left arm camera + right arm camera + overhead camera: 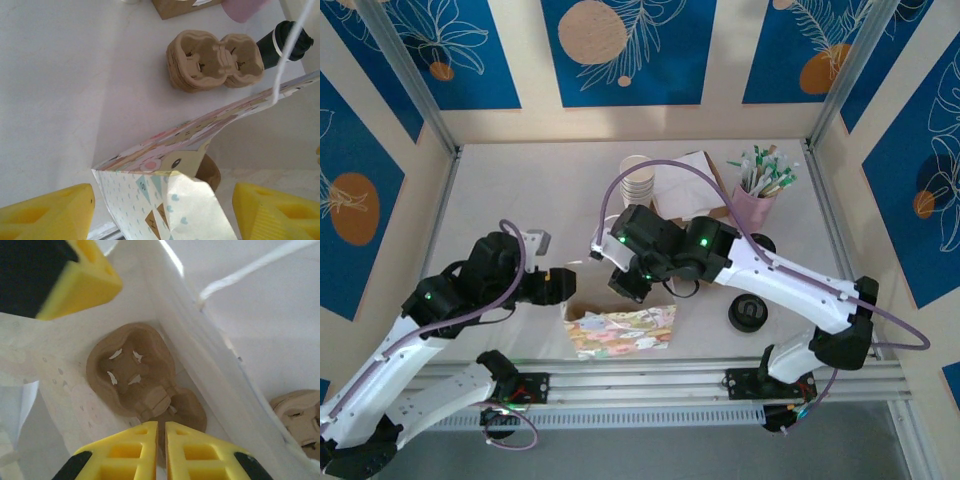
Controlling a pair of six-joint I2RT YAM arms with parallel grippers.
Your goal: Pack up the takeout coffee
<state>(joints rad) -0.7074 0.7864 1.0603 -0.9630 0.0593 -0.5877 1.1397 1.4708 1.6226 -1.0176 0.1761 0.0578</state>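
**Cardboard cup carrier lies in the bottom of the paper bag**

Brown and moulded, the two-cup carrier (132,372) rests at the bottom of the open patterned bag (620,332), which stands on the desk (540,190) near its front edge. The right gripper (160,429) hangs over the bag's mouth with its yellow fingers pressed together and nothing visible between them. The left gripper (164,192) sits at the bag's left end with its fingers well apart and the bag's folded edge between them. A stack of spare carriers (215,60) lies on the desk just beyond the bag. Farther back are stacked paper cups (640,180) and a pink cup of stirrers (757,205). A black lid (748,313) lies to the right of the bag.
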